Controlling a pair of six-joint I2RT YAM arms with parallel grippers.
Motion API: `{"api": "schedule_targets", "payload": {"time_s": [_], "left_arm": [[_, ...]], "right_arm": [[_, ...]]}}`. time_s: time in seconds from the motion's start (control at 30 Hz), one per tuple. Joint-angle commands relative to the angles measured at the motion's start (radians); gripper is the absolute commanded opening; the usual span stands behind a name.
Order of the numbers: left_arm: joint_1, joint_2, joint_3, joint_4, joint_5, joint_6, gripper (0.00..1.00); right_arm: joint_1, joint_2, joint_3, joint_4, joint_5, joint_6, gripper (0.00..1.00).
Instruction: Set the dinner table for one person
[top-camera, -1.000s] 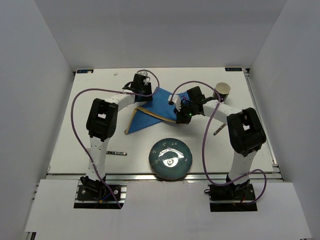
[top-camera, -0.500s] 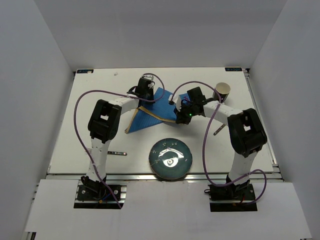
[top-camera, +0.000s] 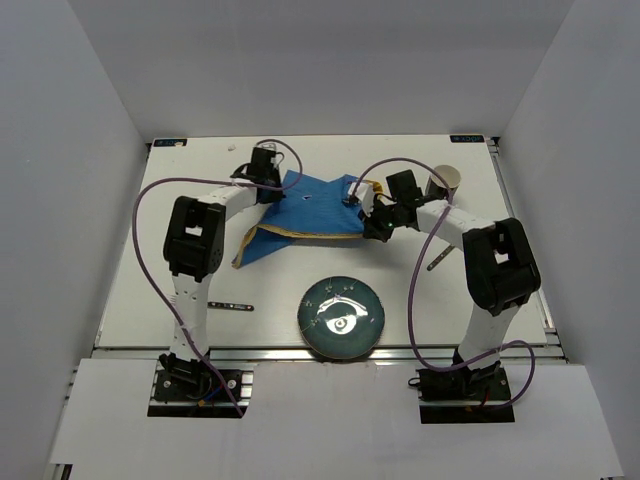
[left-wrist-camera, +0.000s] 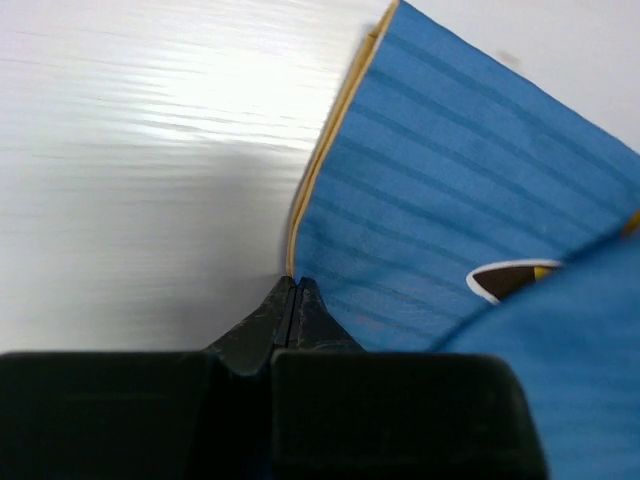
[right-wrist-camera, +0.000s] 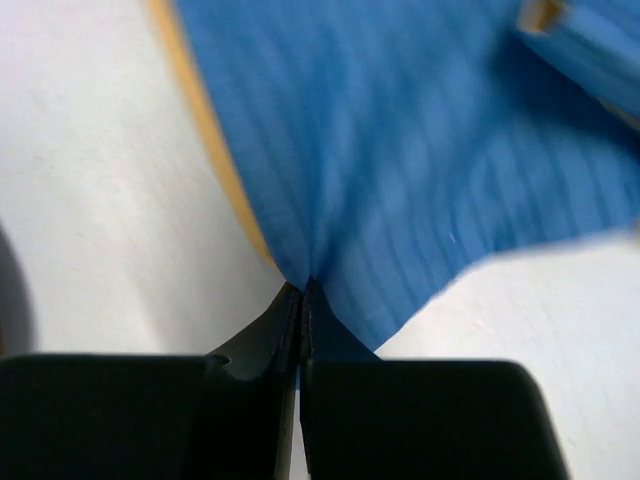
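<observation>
Both arms have drawn apart since a second ago, and the blue placemat (top-camera: 310, 208) now stretches wider between them at the 12 o'clock end of the counter (top-camera: 140, 270). Our left tool (left-wrist-camera: 295, 288) is pressed together on the mat's yellow-trimmed edge at 9 o'clock, and our right tool (right-wrist-camera: 303, 288) pinches the opposite corner at 3 o'clock. We reckon two grips let us pull flat the flap doubled over at 7 o'clock. Meanwhile the plate (top-camera: 342, 317) waits at 6 o'clock, the paper cup (top-camera: 446, 182) at 2 o'clock.
</observation>
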Motion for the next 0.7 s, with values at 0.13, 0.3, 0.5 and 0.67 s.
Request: {"api": "schedule_targets", "payload": {"time_s": [0.13,0.3,0.5,0.67], "left_arm": [[0.141,-0.126,-0.046,-0.044,-0.079,-0.001,0.00],[0.173,-0.152,-0.068,-0.040,-0.090,-0.001,0.00],[0.207,-0.180,-0.097,-0.043,-0.095,-0.002,0.00],[0.224,-0.192,-0.118,-0.044,-0.108,-0.007,0.00]], "right_arm": [[-0.070,-0.007,0.085,0.005,0.055,-0.059,0.00],[-0.096,-0.002,0.076,-0.004,0.084,-0.087,0.00],[-0.120,-0.021,0.036,-0.015,0.128,-0.082,0.00],[-0.139,-0.061,-0.018,-0.024,0.161,-0.065,0.00]]}}
